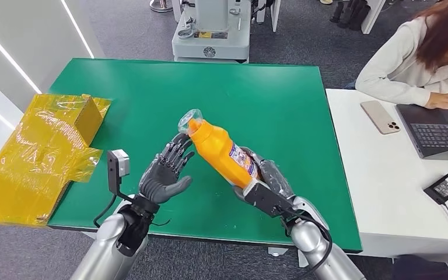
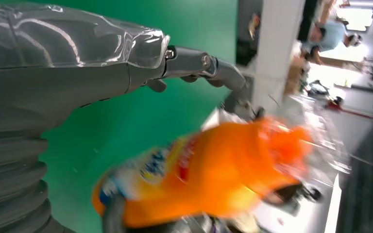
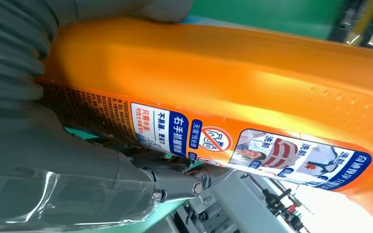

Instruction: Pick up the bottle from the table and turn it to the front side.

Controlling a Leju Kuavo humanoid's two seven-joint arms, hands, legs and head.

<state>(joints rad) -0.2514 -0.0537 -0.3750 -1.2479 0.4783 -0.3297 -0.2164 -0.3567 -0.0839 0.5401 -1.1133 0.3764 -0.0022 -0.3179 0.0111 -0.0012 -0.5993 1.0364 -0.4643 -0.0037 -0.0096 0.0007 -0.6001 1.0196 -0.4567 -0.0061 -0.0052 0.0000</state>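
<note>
An orange bottle [image 1: 221, 149] with a clear cap and a blue-and-white label is lifted off the green table [image 1: 151, 99], tilted with its cap up and to the left. My right hand [image 1: 265, 178] grips its lower body; the label [image 3: 252, 150] and my right hand [image 3: 53, 160] show close up in the right wrist view. My left hand [image 1: 166, 172] stands just left of the bottle with fingers spread, its fingertips near the neck and holding nothing. The left wrist view shows my left hand [image 2: 77, 73] and the blurred bottle [image 2: 213, 174] beside it.
A yellow wrapped box [image 1: 41, 151] lies at the table's left edge. A white desk [image 1: 379, 175] on the right carries a phone [image 1: 380, 116], a laptop [image 1: 437, 131] and a power adapter [image 1: 446, 186]; a person [image 1: 426, 58] sits there. A machine base [image 1: 210, 35] stands beyond the table.
</note>
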